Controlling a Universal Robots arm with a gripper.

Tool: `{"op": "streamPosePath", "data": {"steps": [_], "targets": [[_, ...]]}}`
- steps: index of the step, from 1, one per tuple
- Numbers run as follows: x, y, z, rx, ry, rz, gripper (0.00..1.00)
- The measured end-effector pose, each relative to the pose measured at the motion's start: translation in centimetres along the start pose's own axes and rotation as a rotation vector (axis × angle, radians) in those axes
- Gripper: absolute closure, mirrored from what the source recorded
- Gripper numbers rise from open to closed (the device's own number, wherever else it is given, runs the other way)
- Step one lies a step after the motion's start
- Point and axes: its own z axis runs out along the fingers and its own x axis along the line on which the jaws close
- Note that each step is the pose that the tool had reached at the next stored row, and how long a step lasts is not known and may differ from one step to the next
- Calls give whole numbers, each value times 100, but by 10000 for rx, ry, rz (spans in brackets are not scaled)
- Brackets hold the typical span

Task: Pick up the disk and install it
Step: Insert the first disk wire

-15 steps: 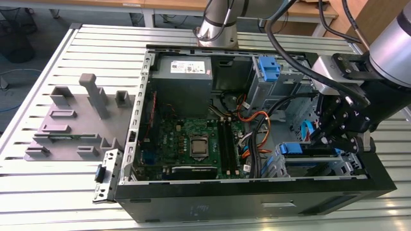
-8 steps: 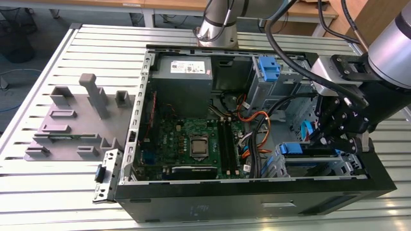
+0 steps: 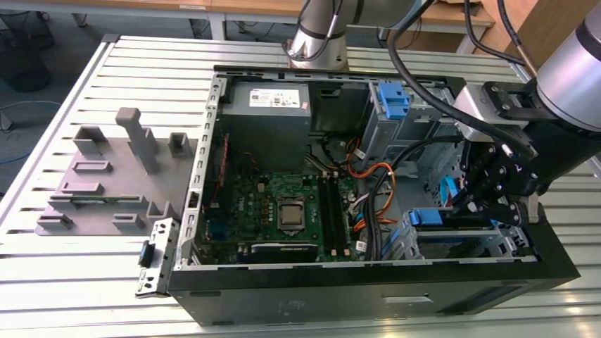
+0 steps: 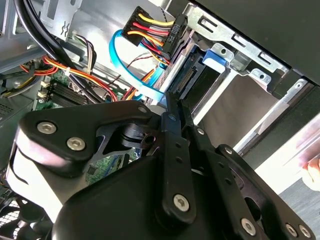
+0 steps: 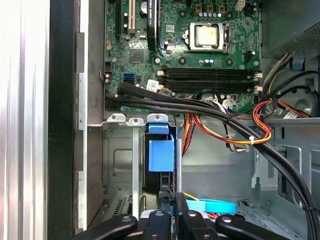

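The disk (image 3: 434, 217) sits edge-on in the lower drive bay at the front corner of the open computer case (image 3: 376, 289), on the exterior view's right. Its blue carrier (image 5: 161, 155) shows in the first wrist view, with the dark drive body behind it. In the second wrist view the disk's connector end (image 4: 192, 80) faces my fingers. My gripper (image 3: 474, 205) hangs right over that bay. Its two fingers (image 4: 169, 112) stand close together with nothing visible between them, tips at the disk's near end (image 5: 159, 182).
Power and data cables (image 5: 235, 132) cross the case beside the bay, and a blue flat cable (image 4: 131, 80) loops near the fingers. A blue bracket (image 3: 393, 98) sits in the upper bay, beside a grey power supply (image 3: 267, 98). A grey fixture (image 3: 112, 176) lies outside the case.
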Motion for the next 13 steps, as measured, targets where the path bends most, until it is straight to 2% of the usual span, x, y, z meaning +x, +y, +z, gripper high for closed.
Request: {"op": "streamPosePath", "data": {"steps": [6,13], "targets": [[1,-1,31,2,4,0,84],[2,-1,36,2,0,0,84]]}}
